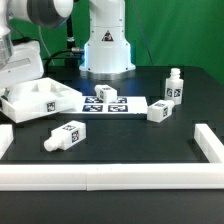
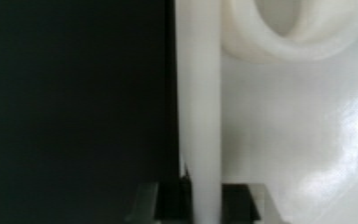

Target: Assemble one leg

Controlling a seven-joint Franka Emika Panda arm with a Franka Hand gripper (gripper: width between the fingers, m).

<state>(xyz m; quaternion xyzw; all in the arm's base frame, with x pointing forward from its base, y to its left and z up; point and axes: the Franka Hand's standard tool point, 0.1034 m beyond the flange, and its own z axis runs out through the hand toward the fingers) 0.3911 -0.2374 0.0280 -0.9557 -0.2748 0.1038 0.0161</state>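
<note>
My gripper (image 1: pixel 13 80) is at the exterior view's left, at the left edge of the large flat white panel (image 1: pixel 42 100). In the wrist view my gripper (image 2: pixel 199 203) is shut on the panel's thin raised edge (image 2: pixel 197 100), which runs between the two dark fingers (image 2: pixel 165 203). The panel face (image 2: pixel 309 140) with a round hole (image 2: pixel 291 25) lies beside it. One leg (image 1: pixel 66 135) lies on its side in front of the panel. Another leg (image 1: pixel 160 110) lies to the right. A third leg (image 1: pixel 175 85) stands upright at the back right.
The marker board (image 1: pixel 125 105) lies mid-table with a fourth leg (image 1: pixel 106 93) at its back end. White border rails run along the front (image 1: pixel 110 178) and right (image 1: pixel 208 145). The arm's base (image 1: pixel 107 45) stands behind.
</note>
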